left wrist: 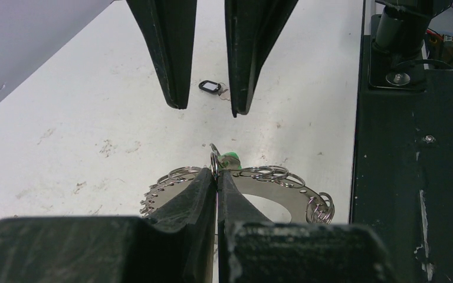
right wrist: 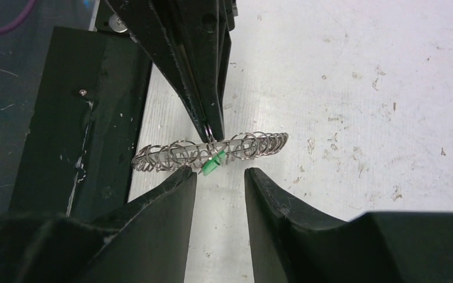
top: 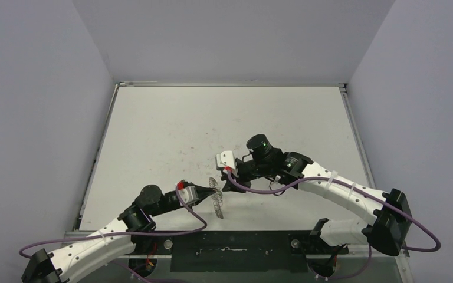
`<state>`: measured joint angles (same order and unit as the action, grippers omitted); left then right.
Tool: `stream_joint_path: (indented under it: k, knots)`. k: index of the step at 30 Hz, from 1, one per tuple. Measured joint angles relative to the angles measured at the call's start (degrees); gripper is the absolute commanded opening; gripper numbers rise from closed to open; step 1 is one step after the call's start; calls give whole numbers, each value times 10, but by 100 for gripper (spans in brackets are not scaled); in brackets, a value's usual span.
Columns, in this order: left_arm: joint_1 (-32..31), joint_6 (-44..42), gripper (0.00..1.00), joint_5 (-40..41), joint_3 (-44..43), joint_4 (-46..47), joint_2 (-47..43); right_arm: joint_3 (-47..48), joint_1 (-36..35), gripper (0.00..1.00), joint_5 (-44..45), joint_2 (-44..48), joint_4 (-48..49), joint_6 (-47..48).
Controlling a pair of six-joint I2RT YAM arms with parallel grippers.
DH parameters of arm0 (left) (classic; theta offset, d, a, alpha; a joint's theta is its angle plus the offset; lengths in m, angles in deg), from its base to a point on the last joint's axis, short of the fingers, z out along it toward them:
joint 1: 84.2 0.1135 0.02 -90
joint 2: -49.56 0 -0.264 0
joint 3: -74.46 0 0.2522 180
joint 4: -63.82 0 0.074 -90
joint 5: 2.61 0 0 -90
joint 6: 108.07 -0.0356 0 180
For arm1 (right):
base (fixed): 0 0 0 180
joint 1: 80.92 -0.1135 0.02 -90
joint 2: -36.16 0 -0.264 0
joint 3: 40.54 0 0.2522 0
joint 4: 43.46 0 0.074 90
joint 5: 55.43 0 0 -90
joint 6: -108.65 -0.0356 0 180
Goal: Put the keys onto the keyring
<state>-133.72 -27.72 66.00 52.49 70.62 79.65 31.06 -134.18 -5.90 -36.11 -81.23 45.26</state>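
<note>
Fingers from above: the left fingers (top: 205, 192) clamp a large silvery metal keyring (top: 217, 203) fringed with wire loops, held on edge over the white surface (top: 165, 130). The right fingers (top: 228, 180) are just beside it.

Left wrist: the closed fingers pinch one loop. A bright green plastic tag (left wrist: 231, 157) sits just past their tips. A black oblong tag (left wrist: 210, 86) lies farther off, seen between the parted right fingers.

Right wrist: the fingers are apart and empty, with the green tag just ahead of their gap.
</note>
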Motion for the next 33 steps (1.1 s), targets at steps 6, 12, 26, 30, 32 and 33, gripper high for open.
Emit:
stream_joint_path:
  k: [6,12,26,30,32,33]
  knots:
    - [0,-1,0,-4,12,25,-8,-6,12,36,-33,-7,19,-2]
    - [0,-2,0,-11,12,35,-12,-7,11,23,-53,-27,37,-4]
    - [0,-3,0,-17,12,31,-11,-25,12,11,-59,-45,43,8]
    - [0,-2,0,-17,12,30,-11,-26,12,16,-59,-45,45,9]
    - [0,-2,0,-17,12,30,-11,-28,12,19,-57,-46,46,9]
    - [0,-3,0,-17,12,31,-11,-30,12,22,-56,-46,46,9]
